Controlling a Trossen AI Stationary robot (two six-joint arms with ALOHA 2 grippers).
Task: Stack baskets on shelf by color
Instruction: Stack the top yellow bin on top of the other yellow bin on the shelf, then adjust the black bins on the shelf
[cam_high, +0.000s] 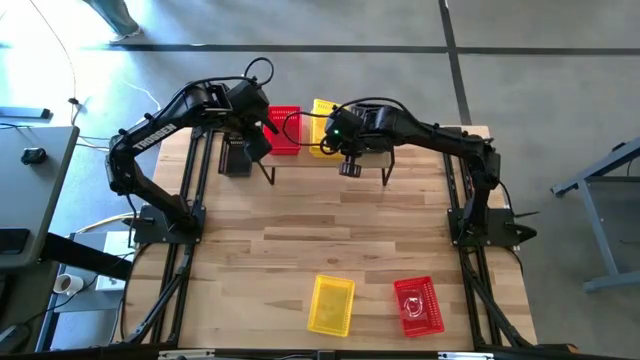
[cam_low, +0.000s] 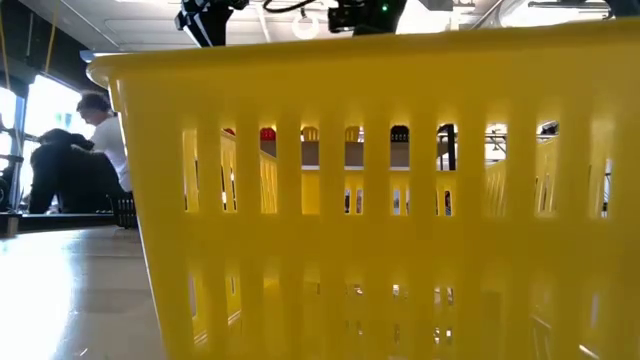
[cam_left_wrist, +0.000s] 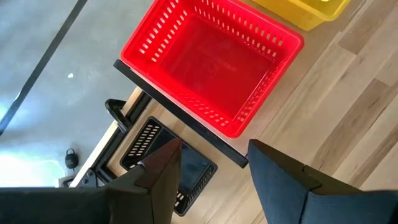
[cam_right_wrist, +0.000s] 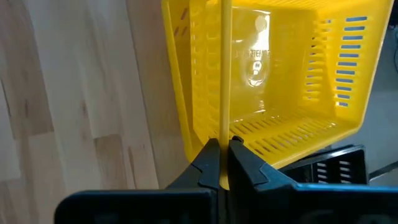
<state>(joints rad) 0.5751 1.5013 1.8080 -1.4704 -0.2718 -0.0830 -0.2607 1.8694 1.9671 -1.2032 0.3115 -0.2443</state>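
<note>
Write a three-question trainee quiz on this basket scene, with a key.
1. True or false: the right hand is shut on the rim of a yellow basket.
2. Which colour is the basket on the shelf just ahead of the open left hand? A) black B) red C) yellow
3. Fill in: two baskets wait at the table's near edge, a yellow one and a ____ one.

Key: 1 true; 2 B, the red basket; 3 red.
</note>
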